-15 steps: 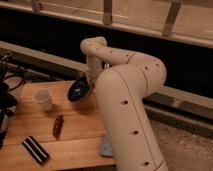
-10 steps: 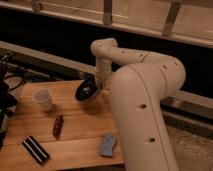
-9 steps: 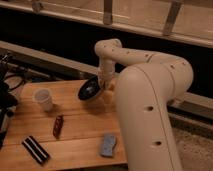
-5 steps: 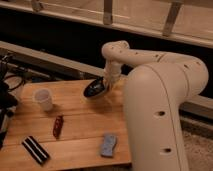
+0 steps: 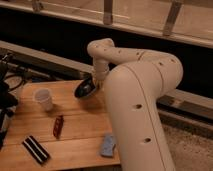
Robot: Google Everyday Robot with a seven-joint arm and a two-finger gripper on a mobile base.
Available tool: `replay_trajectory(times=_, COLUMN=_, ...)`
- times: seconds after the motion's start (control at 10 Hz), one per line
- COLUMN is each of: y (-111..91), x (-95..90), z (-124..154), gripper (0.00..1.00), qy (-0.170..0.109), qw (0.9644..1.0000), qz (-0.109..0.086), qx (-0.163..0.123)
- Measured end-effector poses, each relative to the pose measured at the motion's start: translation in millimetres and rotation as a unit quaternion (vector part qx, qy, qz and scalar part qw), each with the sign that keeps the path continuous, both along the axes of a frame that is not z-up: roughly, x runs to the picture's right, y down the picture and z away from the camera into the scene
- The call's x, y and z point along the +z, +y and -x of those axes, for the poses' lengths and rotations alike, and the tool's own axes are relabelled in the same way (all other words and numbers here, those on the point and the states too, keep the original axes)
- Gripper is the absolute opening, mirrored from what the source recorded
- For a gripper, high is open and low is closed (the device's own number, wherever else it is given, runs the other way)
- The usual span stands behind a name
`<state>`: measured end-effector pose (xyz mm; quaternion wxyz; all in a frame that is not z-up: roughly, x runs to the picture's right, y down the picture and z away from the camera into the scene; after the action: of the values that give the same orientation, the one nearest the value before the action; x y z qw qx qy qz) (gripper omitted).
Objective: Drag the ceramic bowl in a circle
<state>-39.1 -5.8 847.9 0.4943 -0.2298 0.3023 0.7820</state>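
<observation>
Dark, glossy ceramic bowl hung from gripper center-left above wooden table. Gripper was at its right rim, closed on it. White cup sat w/ gap to left; robot arm hid bowl's right edge.

Item: ceramic bowl. Round, shallow, dark to near-black, glossy, with a faint pale sheen on the inner surface.

Pose: tilted, not flat. The right rim is raised and the opening faces left and towards the camera; the lower left rim hangs in the air above the table.

Position: in the air near the far edge of the wooden table, towards its right end.

Contact: the pincer is at the raised right rim, reaching down from above and meeting the bowl there.
</observation>
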Motion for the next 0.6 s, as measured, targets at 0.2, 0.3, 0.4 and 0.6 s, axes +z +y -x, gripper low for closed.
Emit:
replay_trajectory(times=0.2, y=1, x=0.7, z=4, gripper=0.03, qy=-0.005, qw=0.9999, qz=0.002, qx=-0.011)
replay_trajectory(times=0.3, y=3, x=0.1, z=5, gripper=0.03, qy=-0.007, qw=0.9998, qz=0.004, qx=-0.019)
replay_trajectory(times=0.4, y=0, x=3.0, z=17, gripper=0.03, qy=-0.012, qw=0.9995, qz=0.005, qx=-0.027)
replay_trajectory(times=0.6, y=-5, x=7.9, z=41, gripper=0.03, qy=-0.02, qw=0.999, qz=0.007, qx=-0.039)
